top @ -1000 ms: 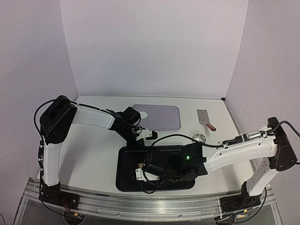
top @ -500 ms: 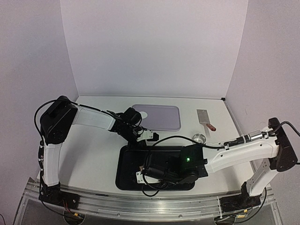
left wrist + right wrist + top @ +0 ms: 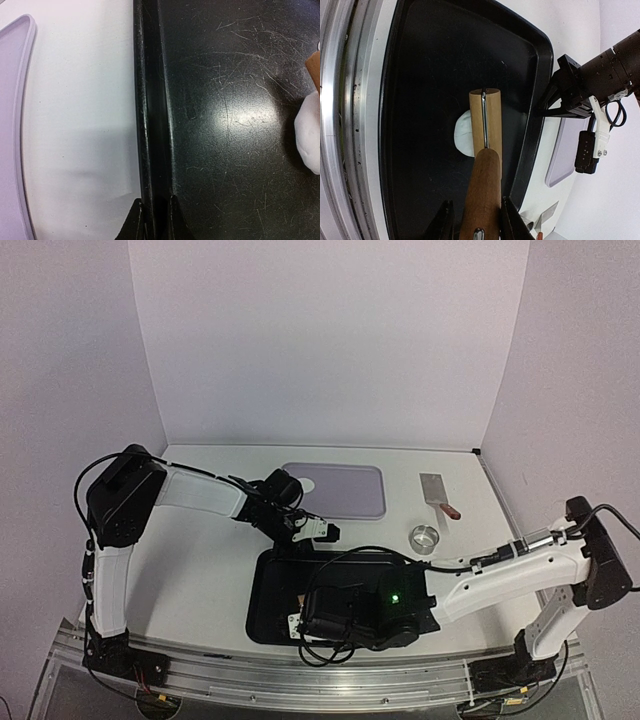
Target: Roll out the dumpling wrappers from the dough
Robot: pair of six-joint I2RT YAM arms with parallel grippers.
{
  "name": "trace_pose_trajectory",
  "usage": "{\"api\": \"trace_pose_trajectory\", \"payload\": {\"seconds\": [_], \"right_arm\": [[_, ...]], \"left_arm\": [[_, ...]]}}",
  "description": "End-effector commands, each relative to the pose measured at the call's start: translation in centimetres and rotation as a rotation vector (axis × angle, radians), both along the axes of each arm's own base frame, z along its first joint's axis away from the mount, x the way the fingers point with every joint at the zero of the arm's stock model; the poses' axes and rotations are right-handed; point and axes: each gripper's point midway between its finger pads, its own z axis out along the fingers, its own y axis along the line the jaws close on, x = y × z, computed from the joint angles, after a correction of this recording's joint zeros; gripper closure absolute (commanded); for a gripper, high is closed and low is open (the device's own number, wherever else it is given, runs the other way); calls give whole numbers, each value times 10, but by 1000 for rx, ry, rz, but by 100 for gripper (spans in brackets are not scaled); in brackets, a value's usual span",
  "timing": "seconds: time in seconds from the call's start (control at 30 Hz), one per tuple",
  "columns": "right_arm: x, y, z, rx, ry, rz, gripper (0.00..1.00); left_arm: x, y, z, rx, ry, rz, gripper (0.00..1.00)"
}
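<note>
A: State of the left gripper?
B: It is clamped on the far rim of the black tray, one finger outside the rim and one inside. Same spot on the rim as a second ago.

A: And the right gripper?
B: Its fingers are clenched round the dark handle of the rolling pin. The pale roller lies on the tray floor, reaching toward the tray's middle.

A: Where is the dough?
B: One white dough piece sits on the tray floor, partly under the roller and showing on one side of it. The left wrist view catches its edge well inside the far rim. Its thickness is hard to judge.

A: Any finished wrapper?
B: A pale round disc, likely a dumpling wrapper, lies on the lavender board just beyond the tray's far rim. It is too small to be sure.

A: What differs from a second ago?
B: The right arm has slid toward the tray's near edge, and its wrist now sits over the tray's near-right part. The steel ring, off the tray's far right corner, stood right against that arm in the overhead view. Now it shows clear of the arm. The scraper, farther out beyond the same corner, has not moved. The tray is unmoved too.
</note>
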Motion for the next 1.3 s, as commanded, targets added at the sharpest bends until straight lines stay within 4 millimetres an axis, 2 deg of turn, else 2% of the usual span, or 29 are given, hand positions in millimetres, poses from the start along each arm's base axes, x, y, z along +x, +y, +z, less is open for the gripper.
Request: {"api": "trace_pose_trajectory", "payload": {"seconds": [0.0, 0.13, 0.33, 0.4, 0.47, 0.57, 0.63, 0.73, 0.83, 0.93, 1.0, 1.17, 1.27], "right_arm": [[-13, -21, -45, -168, 184, 21, 100], [-12, -17, -46, -162, 197, 29, 100], [-45, -38, -36, -182, 211, 17, 100], [-42, -41, -38, -196, 198, 16, 100], [-29, -37, -43, -214, 192, 12, 100], [-9, -23, -45, -209, 188, 36, 100], [-3, -15, -45, -212, 183, 61, 100], [-20, -13, -43, -190, 212, 68, 100], [-48, -29, -46, -211, 232, 48, 100], [-56, -42, -48, -224, 241, 7, 100], [-45, -42, -50, -241, 213, 14, 100], [-8, -20, -56, -227, 202, 20, 100], [-8, -15, -55, -215, 210, 26, 100]], "left_arm": [[20, 13, -21, 111, -141, -40, 100], [21, 13, -19, 107, -140, -32, 100], [27, 14, -18, 97, -149, -19, 100], [28, 16, -19, 100, -152, -19, 100], [28, 17, -20, 106, -155, -23, 100], [27, 18, -20, 106, -154, -26, 100], [28, 16, -19, 99, -153, -23, 100], [30, 12, -16, 85, -141, -9, 100], [32, 11, -15, 78, -149, -10, 100], [31, 13, -17, 84, -150, -14, 100], [30, 13, -18, 89, -148, -18, 100], [30, 14, -18, 95, -152, -16, 100], [31, 14, -18, 95, -154, -17, 100]]}}
